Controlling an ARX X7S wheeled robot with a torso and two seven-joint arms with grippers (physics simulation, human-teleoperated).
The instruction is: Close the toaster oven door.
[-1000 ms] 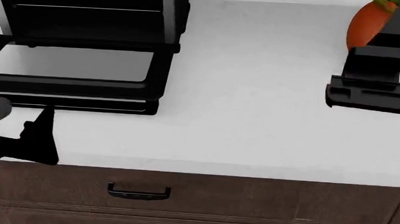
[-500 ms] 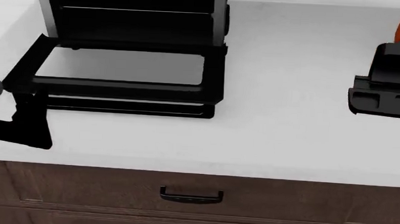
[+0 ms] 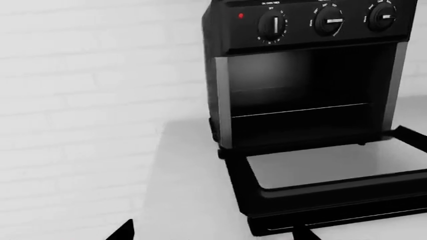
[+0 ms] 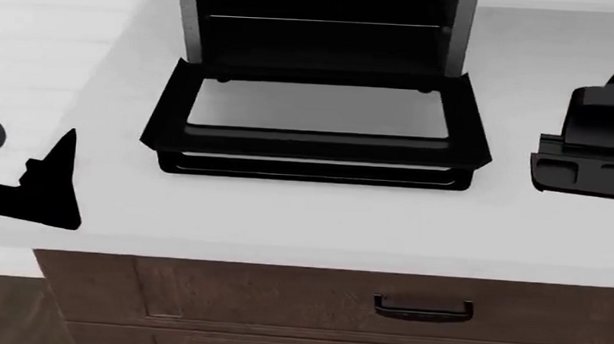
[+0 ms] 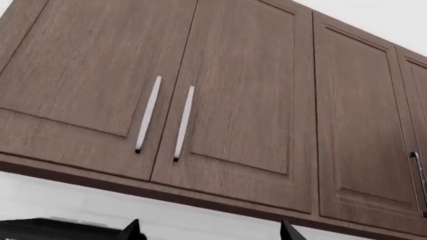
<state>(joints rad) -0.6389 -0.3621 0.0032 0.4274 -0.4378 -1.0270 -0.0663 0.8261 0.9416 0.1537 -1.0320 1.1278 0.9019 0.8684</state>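
The toaster oven (image 4: 323,40) stands at the back of the white counter with its dark cavity showing. The toaster oven door (image 4: 320,110) lies folded down flat, glass window up, bar handle (image 4: 307,170) along its near edge. The left wrist view shows the toaster oven (image 3: 313,30) with its knobs, the door (image 3: 333,170) and the wire rack. My left gripper (image 4: 53,176) is open and empty, left of the door and apart from it; it also shows in its wrist view (image 3: 212,232). My right gripper (image 4: 582,165) is open and empty, right of the door, pointing up (image 5: 208,232).
The counter (image 4: 316,219) ends at a left edge just beyond the oven. A brown drawer front with a black handle (image 4: 422,309) runs below. A white brick wall (image 3: 80,100) stands behind. Brown upper cabinets (image 5: 200,100) hang overhead.
The head view has swung left, so the oven and its open door have slid from the left to the middle. The door's right edge is now close to my right gripper. The door stays open.
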